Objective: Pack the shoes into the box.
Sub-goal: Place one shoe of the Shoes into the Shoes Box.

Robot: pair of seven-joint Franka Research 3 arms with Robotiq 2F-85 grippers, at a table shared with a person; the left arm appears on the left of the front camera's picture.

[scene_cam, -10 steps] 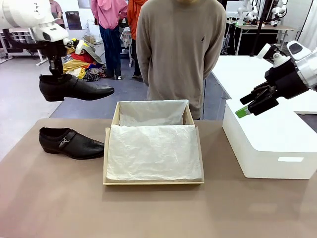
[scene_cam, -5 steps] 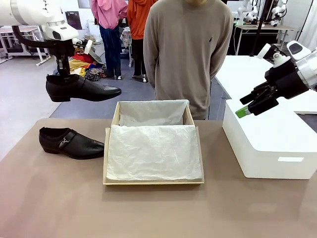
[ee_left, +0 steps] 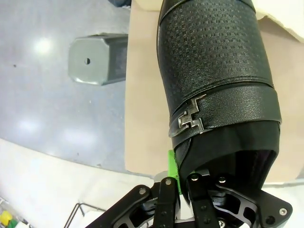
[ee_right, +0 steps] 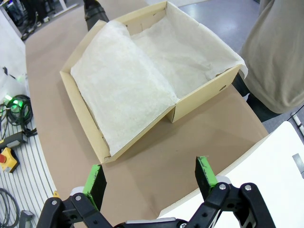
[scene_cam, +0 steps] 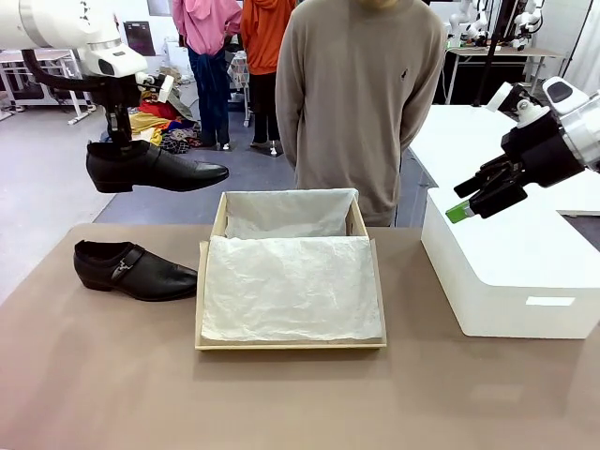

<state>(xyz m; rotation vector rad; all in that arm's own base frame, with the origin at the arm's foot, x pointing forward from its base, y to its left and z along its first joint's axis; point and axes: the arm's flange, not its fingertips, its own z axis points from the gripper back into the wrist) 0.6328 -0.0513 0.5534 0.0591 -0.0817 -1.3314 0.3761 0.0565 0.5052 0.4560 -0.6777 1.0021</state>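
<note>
Brown tabletop (scene_cam: 112, 375) carried the open, tissue-lined box (scene_cam: 218, 225), below and inward of the left gripper (scene_cam: 119, 137), with one shoe (scene_cam: 131, 269) lying almost straight beneath it. Clamped on the other shoe (scene_cam: 155, 169) by its heel rim, that gripper had carried it up and boxward, then nearly stalled, so nothing was packed yet; the right gripper (scene_cam: 466, 204) hung wide open, empty. No writing was legible.

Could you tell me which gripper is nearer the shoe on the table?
Left. The left gripper, holding the other shoe, hangs above the table shoe; the right gripper hovers by the white box.
</note>
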